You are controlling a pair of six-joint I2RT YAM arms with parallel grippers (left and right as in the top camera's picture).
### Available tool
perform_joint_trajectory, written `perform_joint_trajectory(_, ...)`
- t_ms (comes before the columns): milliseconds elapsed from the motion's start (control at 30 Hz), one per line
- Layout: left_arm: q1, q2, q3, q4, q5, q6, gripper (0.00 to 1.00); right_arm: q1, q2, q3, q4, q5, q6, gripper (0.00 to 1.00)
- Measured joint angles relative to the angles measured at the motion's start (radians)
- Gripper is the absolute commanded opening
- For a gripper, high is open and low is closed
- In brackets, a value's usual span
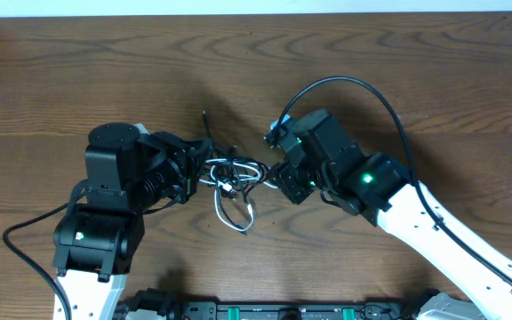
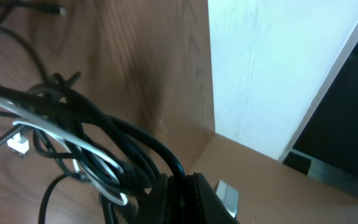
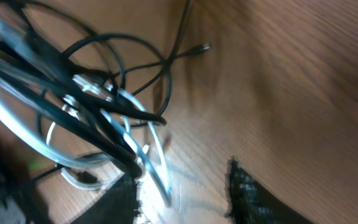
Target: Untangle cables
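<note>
Overhead, the cables (image 1: 234, 175) lie as one knotted bundle near the middle of the wooden desk (image 1: 372, 53), stretched between the two arms. One loose loop sags from the knot toward the near edge, and a thin black end strays up toward the far side. The left end effector (image 1: 204, 167) reaches in from the left and meets the bundle at its left end. The right end effector (image 1: 278, 175) comes in from the lower right and sits just against the bundle's right end. From the left wrist, black cable runs down into the jaws at the bottom of the frame, so the left end effector is clenched on the cables. Further out the strands fan apart over the wood, and a small white plug (image 2: 18, 144) dangles at the left edge. A pale wall panel (image 2: 260, 74) stands beyond the desk's edge. From the right wrist the picture is blurred. The tangle fills the left half, black and pale strands crossing one another, and a single black plug (image 3: 202, 47) lies apart on the wood higher up. The dark fingers (image 3: 253, 196) stand clearly apart at the bottom. A few strands drop into the gap close to the left-hand finger, and the right end effector is released, not pinching them.
</note>
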Motion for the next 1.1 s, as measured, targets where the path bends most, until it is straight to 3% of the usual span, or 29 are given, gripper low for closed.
perform_joint_trajectory(333,0.000,0.000,0.000,0.031,0.106,-0.010,0.07,0.000,0.116,-0.001,0.124,0.014,0.068,0.37)
perform_joint_trajectory(400,0.000,0.000,0.000,0.042,0.123,-0.010,0.07,0.000,0.138,-0.001,0.149,0.002,0.080,0.27)
perform_joint_trajectory(500,0.000,0.000,0.000,0.060,0.150,-0.010,0.07,0.000,0.167,-0.001,0.202,-0.011,0.092,0.01)
perform_joint_trajectory(767,0.000,0.001,0.000,0.072,0.241,0.026,0.08,-0.024,0.226,-0.002,0.172,0.210,0.238,0.01)
perform_joint_trajectory(967,-0.001,0.008,-0.010,0.069,0.231,0.214,0.07,-0.169,0.193,-0.001,0.060,0.364,0.326,0.01)
perform_joint_trajectory(1100,0.000,0.002,-0.010,0.011,0.110,0.349,0.08,-0.302,0.146,-0.002,-0.031,0.419,0.335,0.01)
